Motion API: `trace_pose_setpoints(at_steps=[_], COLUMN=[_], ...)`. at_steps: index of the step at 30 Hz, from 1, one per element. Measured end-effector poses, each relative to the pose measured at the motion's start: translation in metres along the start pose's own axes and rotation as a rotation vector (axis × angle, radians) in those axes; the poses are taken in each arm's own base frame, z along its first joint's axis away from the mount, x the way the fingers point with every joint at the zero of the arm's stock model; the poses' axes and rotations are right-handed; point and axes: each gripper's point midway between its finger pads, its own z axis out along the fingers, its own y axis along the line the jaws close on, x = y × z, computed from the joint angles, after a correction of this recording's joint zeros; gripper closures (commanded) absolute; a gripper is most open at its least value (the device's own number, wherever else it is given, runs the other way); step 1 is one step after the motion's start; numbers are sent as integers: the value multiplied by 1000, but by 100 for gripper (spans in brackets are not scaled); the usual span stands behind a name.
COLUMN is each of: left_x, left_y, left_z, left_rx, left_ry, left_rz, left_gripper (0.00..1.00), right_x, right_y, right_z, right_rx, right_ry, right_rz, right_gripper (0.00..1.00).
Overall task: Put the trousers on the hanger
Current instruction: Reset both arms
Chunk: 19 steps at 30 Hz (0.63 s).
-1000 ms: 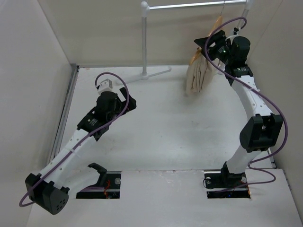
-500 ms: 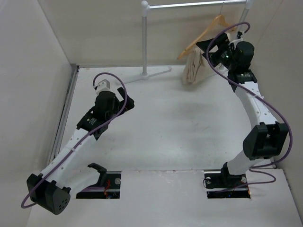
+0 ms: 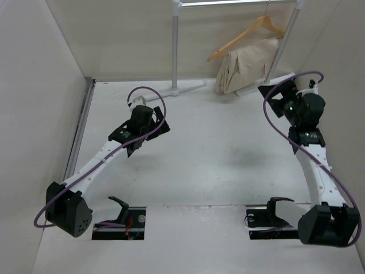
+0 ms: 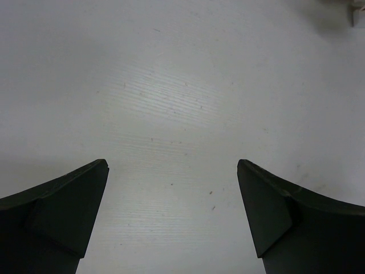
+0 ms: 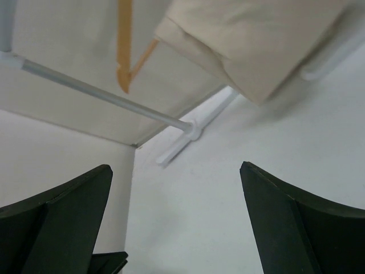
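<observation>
The trousers (image 3: 246, 69) hang draped from the hanger (image 3: 239, 36), whose hook sits on the rail (image 3: 175, 45) close to its right post. The right fingers (image 5: 57, 211) are spread wide and hold nothing. They hover below the rail, near its right post, in front of the trousers and apart from them. The left fingers (image 4: 63, 211) are spread wide too, empty over the bare table (image 4: 182, 85), well in front of the rail's left post.

Left fingers (image 4: 57, 217) and right fingers (image 5: 57, 220) wide apart
</observation>
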Motion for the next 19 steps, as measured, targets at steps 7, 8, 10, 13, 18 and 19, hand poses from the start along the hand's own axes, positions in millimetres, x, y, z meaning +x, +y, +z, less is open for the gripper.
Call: trace_pose_setpoints(at_steps=[7, 8, 10, 13, 18, 19], left_x=[27, 32, 42, 55, 68, 70], left_y=[-23, -27, -31, -38, -47, -47], left_z=[18, 20, 23, 25, 27, 28], left_rx=[10, 15, 19, 31, 56, 57], left_ry=[81, 91, 114, 138, 164, 170], left_rz=[68, 79, 101, 126, 148, 149], left_gripper=[0, 0, 0, 0, 0, 0], right_x=[65, 77, 98, 121, 141, 142], right_y=[-83, -95, -116, -141, -162, -162], right_z=[-48, -56, -71, -89, -109, -112], right_rx=[249, 287, 356, 442, 515, 519], right_ry=[5, 19, 48, 83, 114, 114], right_rz=[31, 33, 35, 33, 37, 37], right_gripper=[0, 0, 0, 0, 0, 0])
